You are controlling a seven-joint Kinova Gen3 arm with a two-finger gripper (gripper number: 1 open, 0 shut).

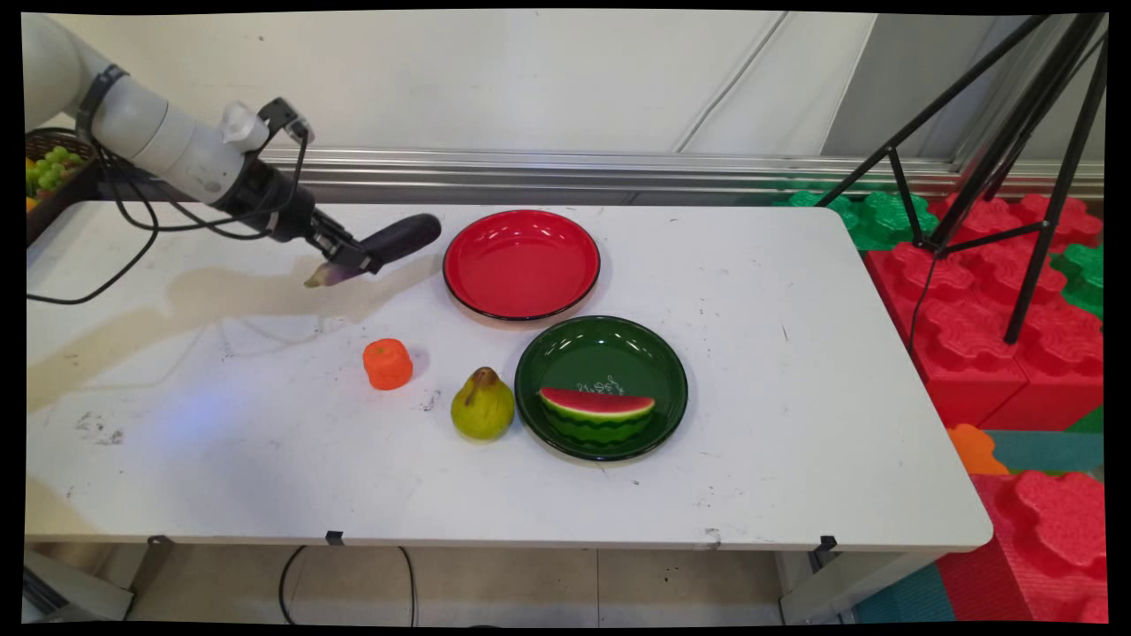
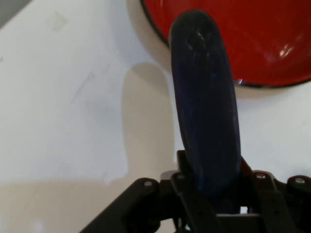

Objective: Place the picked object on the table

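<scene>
Gripping a dark eggplant [image 1: 389, 246] above the table [image 1: 795, 353], the gripper [image 1: 353, 262] is clamped; only the hand view shows its rounded end overlapping the red plate [image 2: 272, 43].

watermelon slice [image 1: 596, 408] in near plate [image 1: 658, 364] | pear [image 1: 482, 406] left of it

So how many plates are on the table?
2. A red plate toward the far side, empty, just ahead of the eggplant held in the fingers. A green plate nearer, holding a watermelon slice.
</scene>
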